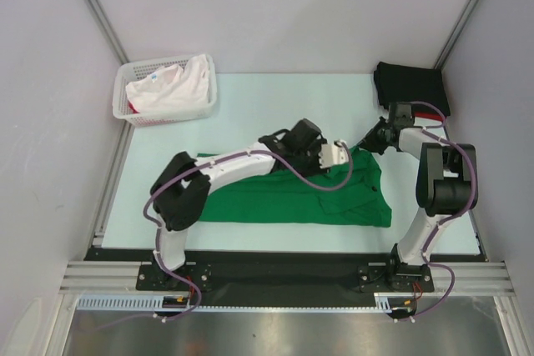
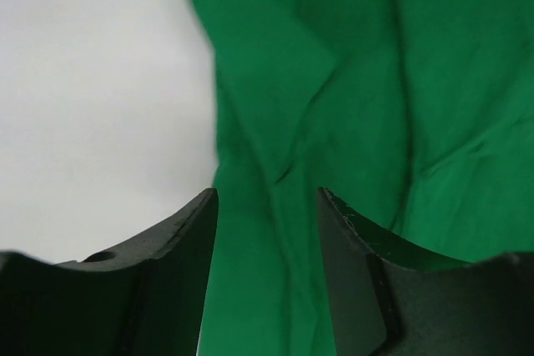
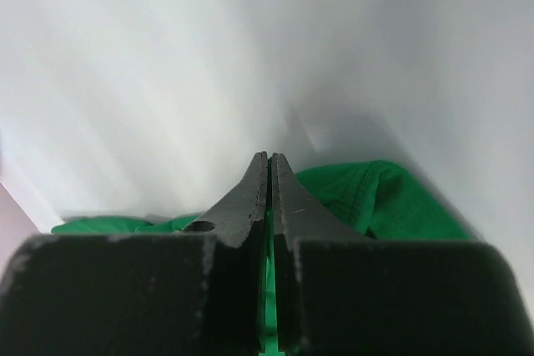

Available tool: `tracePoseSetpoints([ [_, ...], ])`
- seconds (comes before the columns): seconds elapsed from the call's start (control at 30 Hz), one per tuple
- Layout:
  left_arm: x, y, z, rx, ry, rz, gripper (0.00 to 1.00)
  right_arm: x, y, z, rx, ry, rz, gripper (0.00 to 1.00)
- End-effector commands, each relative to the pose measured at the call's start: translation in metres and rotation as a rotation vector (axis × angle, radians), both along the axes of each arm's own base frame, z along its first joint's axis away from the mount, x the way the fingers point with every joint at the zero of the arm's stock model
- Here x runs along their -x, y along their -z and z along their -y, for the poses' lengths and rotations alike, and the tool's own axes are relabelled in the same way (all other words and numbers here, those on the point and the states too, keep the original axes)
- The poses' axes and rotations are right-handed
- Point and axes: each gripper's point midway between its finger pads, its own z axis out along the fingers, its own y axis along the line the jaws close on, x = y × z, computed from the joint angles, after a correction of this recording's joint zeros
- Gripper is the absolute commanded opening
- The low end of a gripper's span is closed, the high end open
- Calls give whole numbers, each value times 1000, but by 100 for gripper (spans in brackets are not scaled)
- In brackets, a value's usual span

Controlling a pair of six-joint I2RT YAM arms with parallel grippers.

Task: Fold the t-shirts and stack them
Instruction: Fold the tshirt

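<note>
- The green t-shirt (image 1: 292, 198) is limp, light cotton and will likely sag and crease when lifted; a hem or corner looks like the best hold.
- The left gripper (image 2: 267, 198) has its jaws parted, with the shirt's wrinkled edge lying below and between them.
- The right gripper (image 3: 269, 160) has its jaws clenched on a sliver of the shirt; the rest is bunched just beyond the tips.

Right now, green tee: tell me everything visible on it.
The green t-shirt is bright, plain, soft-looking cloth with many creases. It lies on the pale table as a wide band towards the near edge, apparently folded lengthwise. The left arm crosses over its far edge. The left gripper is open over a crease near the cloth's edge. The right gripper is shut on its far right corner, with a green sliver between the fingers.
</note>
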Motion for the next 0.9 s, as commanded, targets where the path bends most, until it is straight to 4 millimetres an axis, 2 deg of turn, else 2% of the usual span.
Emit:
tracePoseSetpoints([
  [0.0, 9, -11, 50, 74, 68, 86, 56, -12, -12, -8, -18, -11, 60, 0],
  [0.03, 15, -8, 59, 76, 94, 102, 56, -10, -11, -8, -23, -12, 55, 0],
  [0.07, 16, 1, 63, 59, 117, 115, 56, -9, -11, -9, -25, -19, 59, 0],
  [0.1, 13, 3, 67, 61, 114, 134, 56, -8, -11, -9, -28, -19, 56, 0],
  [0.2, 6, 14, 74, 41, 109, 144, 56, -6, -12, -12, -34, -27, 59, 0],
  [0.33, 11, 27, 79, 21, 135, 140, 53, -5, -14, -11, -30, -33, 65, 0],
  [0.43, 13, 36, 79, 4, 136, 137, 40, -4, -15, -11, -35, -36, 68, 0],
  [0.53, 9, 41, 75, -18, 126, 171, 23, -5, -17, -11, -39, -36, 74, 0],
  [0.63, 8, 41, 74, -24, 135, 187, 13, -7, -20, -11, -47, -39, 84, 0],
  [0.7, 11, 42, 75, -22, 153, 171, 13, -6, -20, -9, -46, -35, 81, 0],
  [0.8, 20, 48, 78, -22, 199, 139, 30, -5, -21, -8, -44, -36, 82, 0],
  [0.87, 22, 51, 81, -24, 214, 136, 31, -5, -20, -7, -48, -35, 81, 0],
])
